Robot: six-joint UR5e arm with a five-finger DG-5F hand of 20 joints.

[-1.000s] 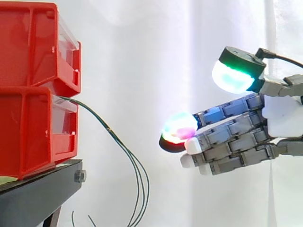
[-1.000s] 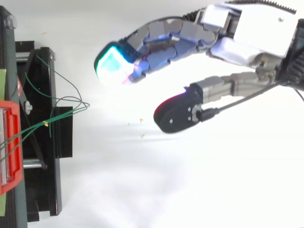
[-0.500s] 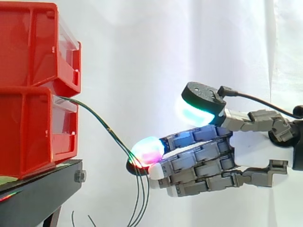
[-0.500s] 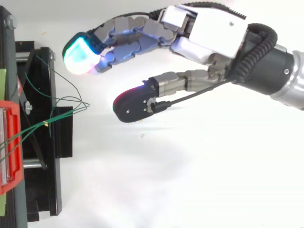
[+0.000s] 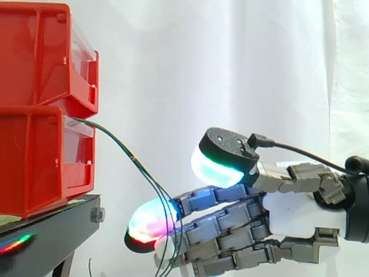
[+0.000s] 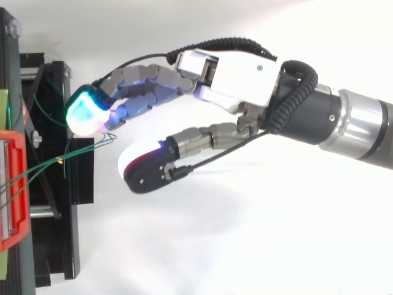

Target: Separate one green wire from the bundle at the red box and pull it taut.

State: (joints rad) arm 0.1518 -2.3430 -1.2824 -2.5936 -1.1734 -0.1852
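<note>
The hand (image 5: 297, 214) is reaching in from the right edge of the side view, low in the frame, with its fingers stretching out nearly straight toward the left and its thumb (image 5: 222, 157) riding well above them, so it is standing wide and gripping nothing. The green wires (image 5: 134, 156) are coming out of the front of the lower red bin (image 5: 34, 164) at the left edge, beneath the upper red bin (image 5: 34, 57), and are arcing down toward the bottom centre, where they are crossing in front of the glowing fingertips (image 5: 147, 225); whether they are touching the pads cannot be told. Both bins are sitting on the black stand (image 5: 52, 231) in the lower left corner, before the white curtain (image 5: 202, 69). In the top view the hand (image 6: 239, 77) is coming in from the right edge and pointing left, its cyan-green pad hovering over the stand (image 6: 55, 246) at the left, with the thumb's dark back lying below it in the frame. The wires (image 6: 59, 160) are running from the red bin (image 6: 19, 147) at the left edge out to a small loop just under the fingertips, between fingers and thumb.
</note>
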